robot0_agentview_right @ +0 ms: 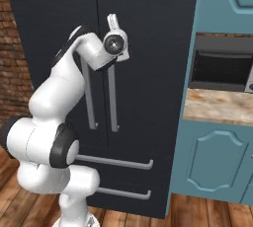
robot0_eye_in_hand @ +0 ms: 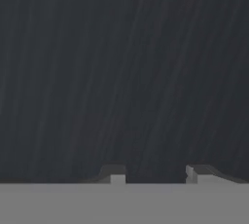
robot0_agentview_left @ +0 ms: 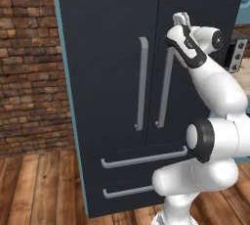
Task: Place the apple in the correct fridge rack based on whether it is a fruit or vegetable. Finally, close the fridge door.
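Observation:
The dark fridge [robot0_agentview_left: 112,48] stands with both upper doors shut, so the apple and the fridge rack are hidden. My gripper [robot0_agentview_left: 181,19] is raised close to the right door's face, above its grey handle [robot0_agentview_left: 165,89], and points at the door. From the other side the gripper [robot0_agentview_right: 112,21] sits over the seam between the two handles [robot0_agentview_right: 112,97]. In the hand view the gripper [robot0_eye_in_hand: 154,174] is open, its fingertips [robot0_eye_in_hand: 116,173] apart with nothing between them, facing the dark door panel [robot0_eye_in_hand: 124,72].
Two drawer fronts with grey bar handles [robot0_agentview_left: 144,157] lie below the doors. A brick wall [robot0_agentview_left: 29,62] is to the left. Teal cabinets with a dark oven niche [robot0_agentview_right: 220,68] and a stone counter [robot0_agentview_right: 217,105] flank the right. The floor [robot0_agentview_left: 39,190] is wood.

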